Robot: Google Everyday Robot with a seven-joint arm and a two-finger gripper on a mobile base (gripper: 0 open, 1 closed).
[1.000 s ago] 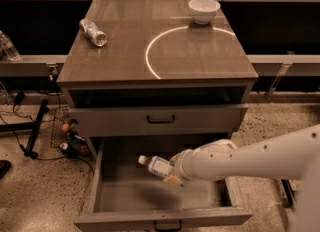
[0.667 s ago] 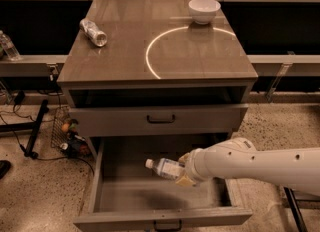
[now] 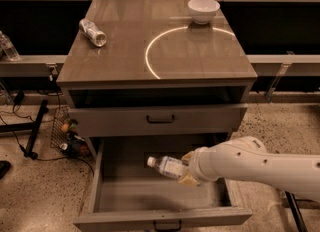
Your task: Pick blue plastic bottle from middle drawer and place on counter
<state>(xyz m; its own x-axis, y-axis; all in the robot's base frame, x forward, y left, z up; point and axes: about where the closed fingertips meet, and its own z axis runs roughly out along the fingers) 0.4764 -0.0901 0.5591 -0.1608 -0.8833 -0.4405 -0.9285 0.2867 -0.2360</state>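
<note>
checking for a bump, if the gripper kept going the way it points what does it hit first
Likely the middle drawer's left wall: the gripper points left inside it, holding the blue plastic bottle, whose cap would touch first. Depth unclear.

White bowl (image 3: 203, 10) at back right, short clear bottle (image 3: 93, 32) on its side at left.

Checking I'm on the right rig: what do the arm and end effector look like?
The arm is a thick, smooth white rounded shell; no cables or markings show. The end effector, over the open middle drawer, has pale tan fingers.
</note>
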